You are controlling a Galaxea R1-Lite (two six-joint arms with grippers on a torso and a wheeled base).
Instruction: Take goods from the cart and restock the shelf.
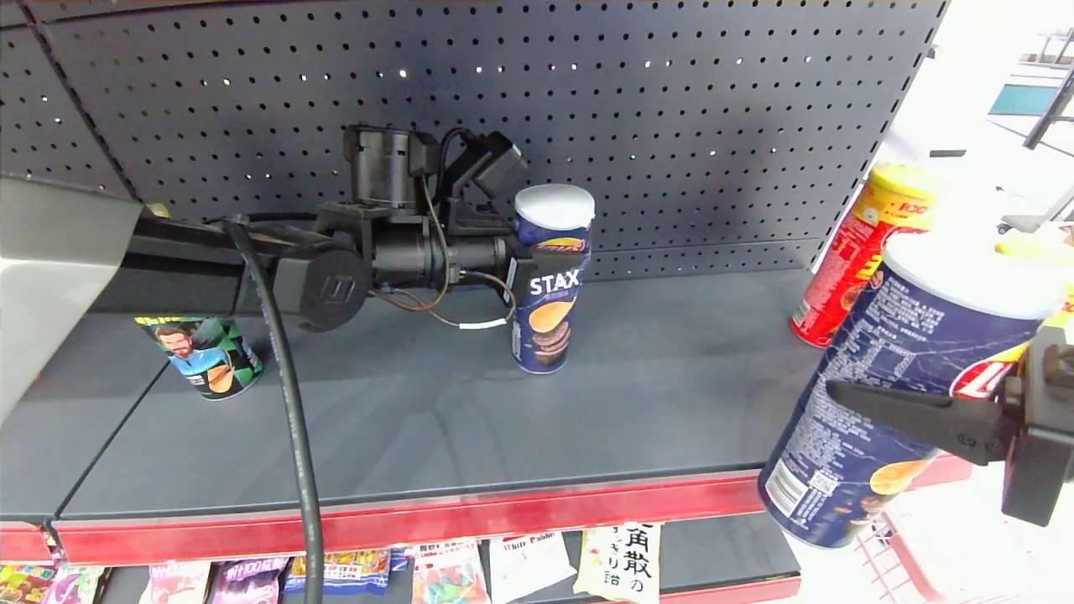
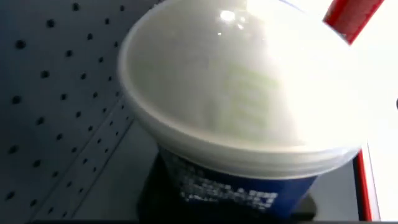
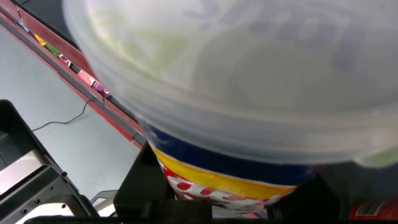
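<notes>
Nearest, lower right: right gripper (image 1: pixel 906 413) clamped around tilted blue can (image 1: pixel 873 335), held off the front edge of shelf (image 1: pixel 403 419); open shelf space lies up-left of it. Left to right: small can (image 1: pixel 205 356); left gripper (image 1: pixel 550 267) clasping upright blue can (image 1: pixel 550 323), base on shelf; red can (image 1: pixel 847 260).

Pegboard back panel (image 1: pixel 671 109): directly behind left gripper (image 1: pixel 550 273) jaws. Red front strip (image 1: pixel 419 520): below and in front of those jaws, level with the underside of right gripper (image 1: pixel 856 390) jaws. Hanging snack packets (image 1: pixel 617 558): just under the strip, lower than both jaws. Teal panel (image 1: pixel 1019 99): far off, above right jaws.
</notes>
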